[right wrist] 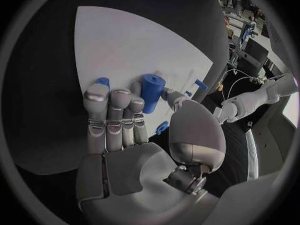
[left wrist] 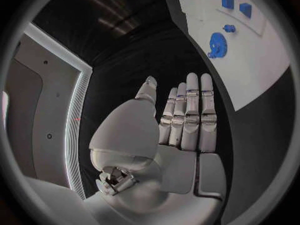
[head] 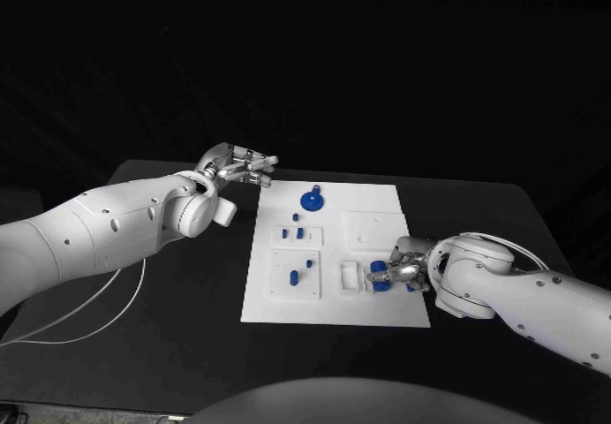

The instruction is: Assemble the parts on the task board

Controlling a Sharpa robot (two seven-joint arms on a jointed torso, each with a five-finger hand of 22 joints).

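1. Task board (head: 382, 311): white plate at centre of the head view on the black table (head: 153, 291), carrying raised white blocks that presumably seat the parts.
2. Blue gear-like part (head: 313, 202): upper middle of the board, lying free; likely awaiting pickup.
3. Small blue parts (head: 296, 234): centre-left of the board, standing in the recessed blocks, untouched.
4. Blue cylinder (right wrist: 150, 86): lower right of the board in the head view, pinched between thumb and fingertips of the right hand (head: 397, 272), seemingly held on its side for fitting into a block.
5. Left hand (head: 239, 168): upper left of the head view, off the board's far-left corner, fingers straight and apart, holding nothing; apparently parked clear so the right hand can work.
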